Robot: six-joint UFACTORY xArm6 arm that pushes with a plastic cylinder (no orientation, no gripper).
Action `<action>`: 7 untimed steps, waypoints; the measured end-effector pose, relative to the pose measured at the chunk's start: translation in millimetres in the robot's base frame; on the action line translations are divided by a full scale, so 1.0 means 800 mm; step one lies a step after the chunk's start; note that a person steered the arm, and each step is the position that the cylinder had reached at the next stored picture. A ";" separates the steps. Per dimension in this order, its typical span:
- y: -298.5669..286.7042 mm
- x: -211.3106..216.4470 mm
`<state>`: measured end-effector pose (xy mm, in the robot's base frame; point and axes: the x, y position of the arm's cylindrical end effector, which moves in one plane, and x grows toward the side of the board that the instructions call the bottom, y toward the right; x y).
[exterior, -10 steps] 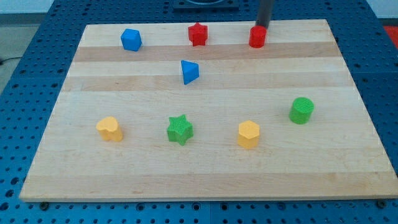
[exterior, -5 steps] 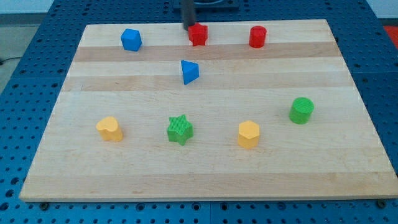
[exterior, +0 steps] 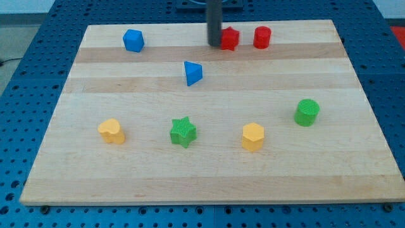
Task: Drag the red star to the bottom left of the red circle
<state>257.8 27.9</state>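
The red star [exterior: 230, 39] lies near the view's top edge of the wooden board [exterior: 209, 158], just left of the red circle [exterior: 262, 37], with a small gap between them. My tip [exterior: 214, 44] stands against the star's left side, touching it. The dark rod rises from there out of the view's top.
A blue block [exterior: 133, 40] sits at the top left. A blue triangle [exterior: 193, 73] lies below my tip. Along the lower half are a yellow block [exterior: 112, 131], a green star [exterior: 183, 132], a yellow hexagon [exterior: 252, 137] and a green circle [exterior: 307, 112].
My tip went from beside the red circle to the star's upper left, then pushed the star rightward toward the red circle. The other blocks have not moved.
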 end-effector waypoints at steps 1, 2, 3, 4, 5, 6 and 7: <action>-0.023 -0.019; -0.016 -0.024; 0.032 -0.020; 0.029 -0.031; 0.046 -0.013; 0.071 0.044; 0.010 0.053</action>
